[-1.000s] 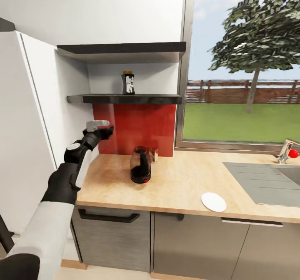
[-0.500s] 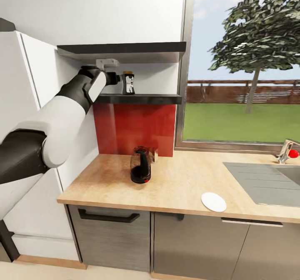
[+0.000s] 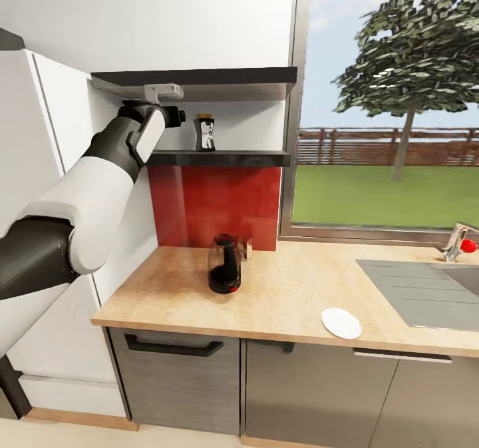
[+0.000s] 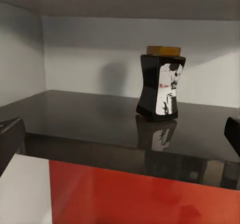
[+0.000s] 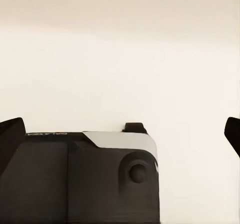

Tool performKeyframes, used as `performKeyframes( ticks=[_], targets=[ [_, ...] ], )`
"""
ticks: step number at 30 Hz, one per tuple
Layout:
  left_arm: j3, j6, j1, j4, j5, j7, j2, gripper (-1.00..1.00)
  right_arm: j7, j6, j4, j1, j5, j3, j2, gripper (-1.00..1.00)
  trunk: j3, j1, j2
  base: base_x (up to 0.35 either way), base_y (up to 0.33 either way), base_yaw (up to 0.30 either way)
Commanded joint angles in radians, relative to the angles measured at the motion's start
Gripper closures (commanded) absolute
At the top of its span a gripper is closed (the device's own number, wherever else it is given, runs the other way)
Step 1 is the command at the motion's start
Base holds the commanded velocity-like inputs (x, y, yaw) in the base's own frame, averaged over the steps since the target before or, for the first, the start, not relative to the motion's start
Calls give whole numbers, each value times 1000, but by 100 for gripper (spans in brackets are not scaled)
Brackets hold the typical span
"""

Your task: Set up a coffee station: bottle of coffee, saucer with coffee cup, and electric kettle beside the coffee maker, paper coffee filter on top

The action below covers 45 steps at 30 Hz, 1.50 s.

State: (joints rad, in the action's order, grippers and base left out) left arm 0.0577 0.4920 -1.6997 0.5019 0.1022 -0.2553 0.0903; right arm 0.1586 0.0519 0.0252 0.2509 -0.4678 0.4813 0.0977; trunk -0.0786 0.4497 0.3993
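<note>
The bottle of coffee [image 3: 205, 132], a dark jar with a yellow lid and white label, stands upright on the thin dark kitchen shelf [image 3: 219, 158]. My left gripper [image 3: 178, 116] is raised to shelf height, just left of the jar and apart from it. In the left wrist view the bottle of coffee [image 4: 161, 88] stands ahead on the glossy shelf [image 4: 90, 119], and my left gripper [image 4: 122, 136] is open with nothing between its fingers. The electric kettle [image 3: 225, 273] and the white saucer [image 3: 341, 323] sit on the countertop [image 3: 286, 301]. My right gripper [image 5: 122, 134] is open. The coffee maker, filter and cup are out of view.
A thicker dark board [image 3: 199, 78] hangs close above the shelf. A tall white cabinet [image 3: 40, 168] flanks the left. A steel sink [image 3: 426, 291] and a faucet [image 3: 459, 241] lie at the right. A small clear item [image 3: 246, 248] stands behind the kettle.
My left arm rose from counter height to the shelf, reached close to the jar, then drew back slightly left and up. The jar, kettle and saucer stayed put.
</note>
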Motion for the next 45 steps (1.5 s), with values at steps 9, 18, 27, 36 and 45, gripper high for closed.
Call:
performKeyframes(
  ticks=[9,18,27,36,45],
  targets=[
    [5,5,0,2,10,-9,-3,-100,-134,0,-2,-36,-8,10,-90,-100,0,0,1,57,0,-37],
    [5,5,0,1,10,-9,-6,-100,-172,0,-1,-80,-8,11,-116,-100,8,0,1,291,0,-211],
    [5,5,2,-1,10,-9,-82,-100,-172,0,-1,-81,-8,11,-112,-100,22,0,1,42,0,-121],
    [6,5,7,1,10,-8,-100,-100,-172,0,-1,-81,-8,11,-111,-100,36,0,1,31,0,-89],
    [17,6,8,3,10,-7,-99,-100,-171,1,-1,-81,-8,11,-111,-100,42,0,1,241,0,-12]
  ],
)
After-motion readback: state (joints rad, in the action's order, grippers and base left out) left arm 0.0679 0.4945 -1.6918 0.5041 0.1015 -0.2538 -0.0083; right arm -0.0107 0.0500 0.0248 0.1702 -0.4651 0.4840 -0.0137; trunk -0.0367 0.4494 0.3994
